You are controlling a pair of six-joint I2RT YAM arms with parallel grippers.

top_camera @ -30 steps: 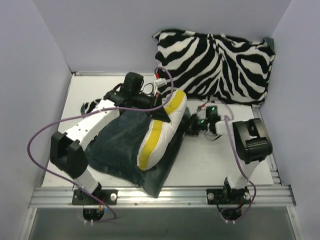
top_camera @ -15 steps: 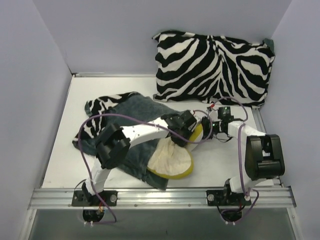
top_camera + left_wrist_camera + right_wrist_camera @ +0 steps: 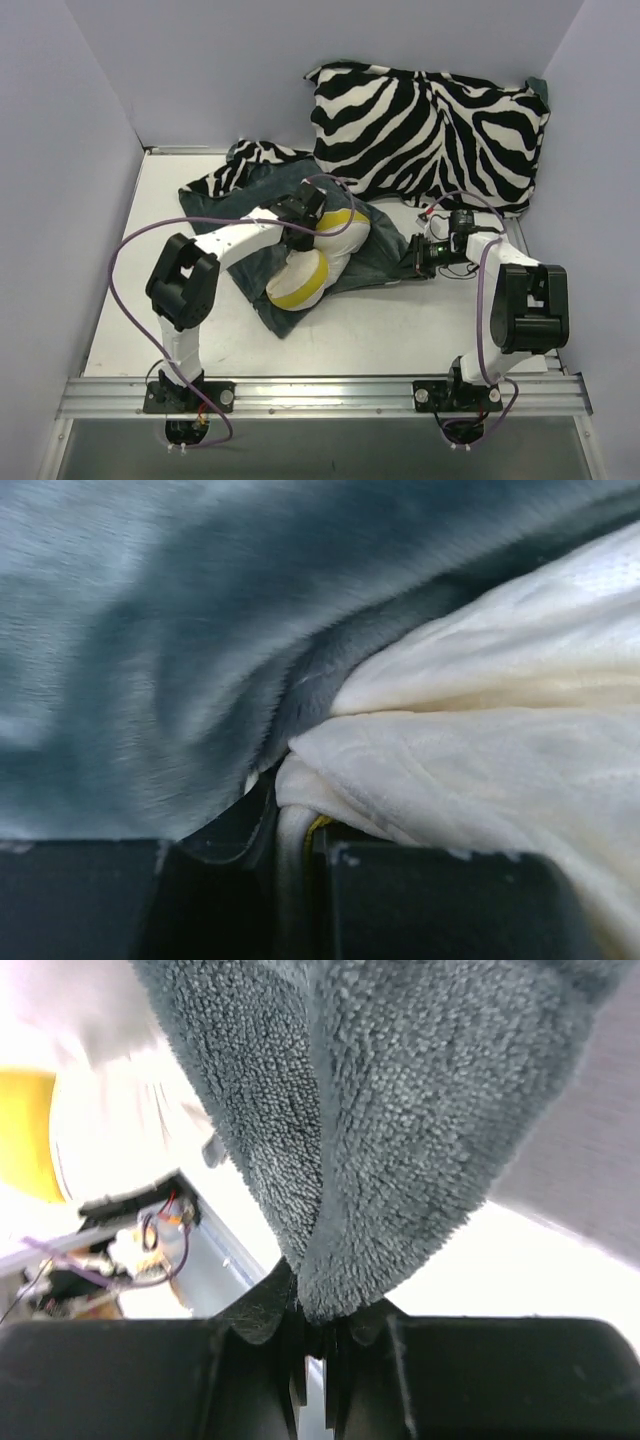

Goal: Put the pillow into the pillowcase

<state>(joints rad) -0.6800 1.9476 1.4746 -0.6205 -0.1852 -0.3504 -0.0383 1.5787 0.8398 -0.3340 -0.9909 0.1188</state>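
Observation:
The cream-yellow pillow (image 3: 312,262) lies bunched and folded on the dark grey-teal pillowcase (image 3: 375,255) in the middle of the table. The case's zebra face (image 3: 245,165) shows at its back left. My left gripper (image 3: 300,222) is shut on a fold of the pillow (image 3: 470,760), with its olive-yellow piping between the jaws and teal plush (image 3: 150,630) lying against it. My right gripper (image 3: 412,262) is shut on the right edge of the pillowcase (image 3: 400,1110), which hangs from the jaws; the pillow (image 3: 60,1090) shows at the left of the right wrist view.
A plump zebra cushion (image 3: 430,125) with a teal corner leans against the back wall at the right. Purple cables loop over both arms. The metal rail (image 3: 320,392) runs along the table's near edge. Grey walls close in the left, back and right.
The left arm has swung the pillow back toward the middle and bunched it. The pillowcase has shifted toward the back right. The right gripper has stayed at the case's right edge.

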